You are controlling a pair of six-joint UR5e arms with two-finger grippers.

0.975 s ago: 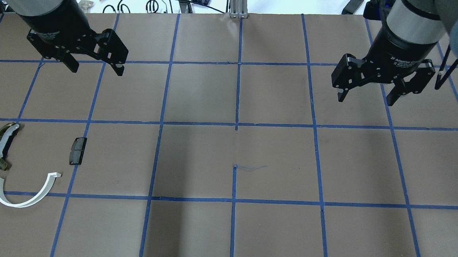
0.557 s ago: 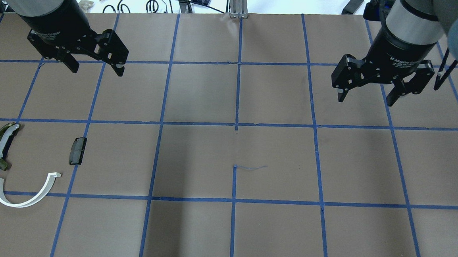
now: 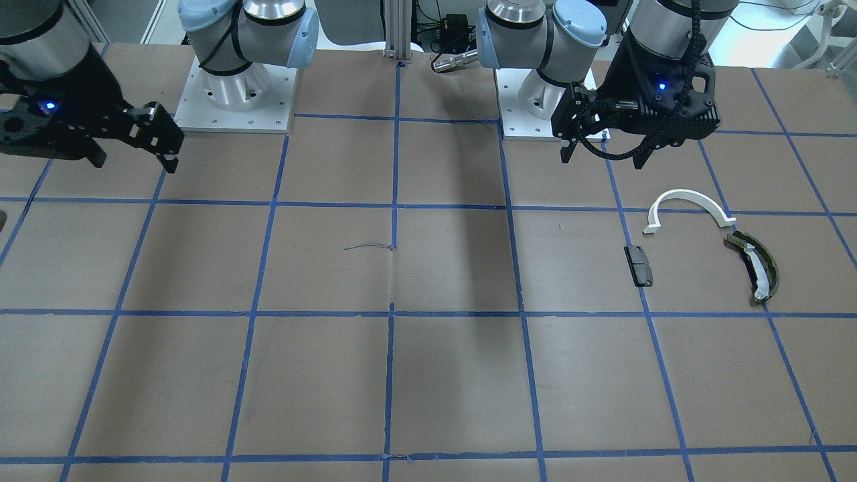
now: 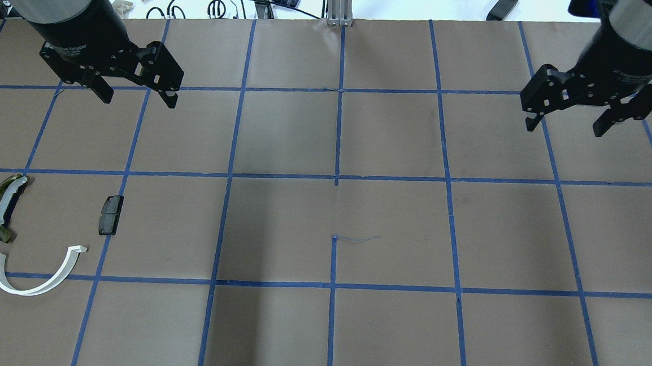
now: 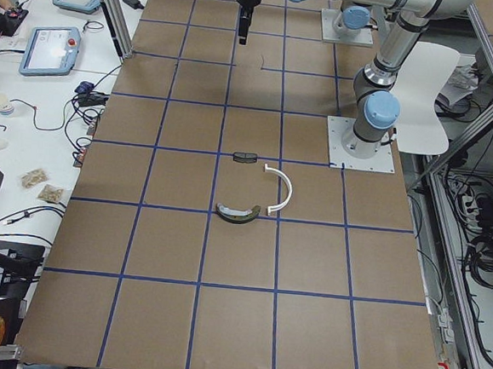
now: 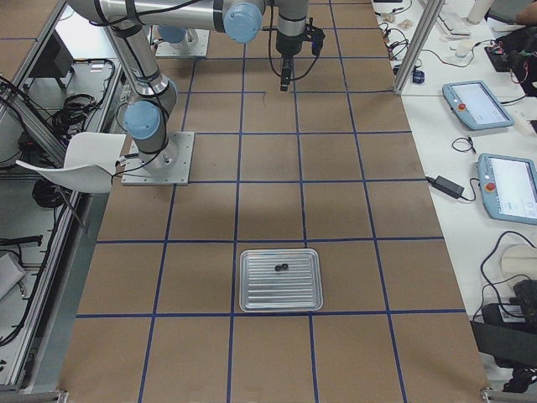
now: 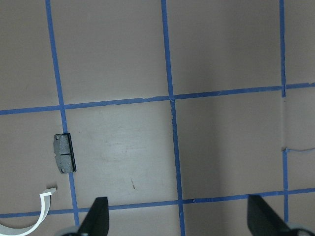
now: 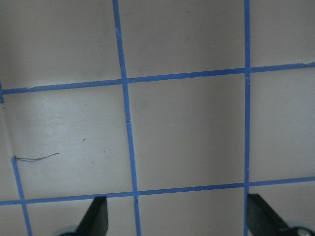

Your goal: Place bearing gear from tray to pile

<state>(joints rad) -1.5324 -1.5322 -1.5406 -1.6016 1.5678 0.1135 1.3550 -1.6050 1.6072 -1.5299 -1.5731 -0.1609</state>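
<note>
Shifts the right pincer [image 4: 564, 128], jaws apart and empty, farther toward the right end of the desk [image 4: 391, 232], apparently bound for the bearing gear [image 6: 279, 267] lying in the metal tray [image 6: 252, 294], while parking the left pincer [image 4: 138, 101], likewise apart, near the pile [image 4: 110, 214].

Gears [image 6: 279, 268] in tray [image 6: 281, 295], pile [image 4: 110, 215] well apart on robot's left

- Overhead and front cameras face each other across the bench [image 4: 396, 142], sharing the pile [image 4: 110, 215].
- Side cameras look along it from opposite ends.
- Wrist cameras look down, close.
</note>
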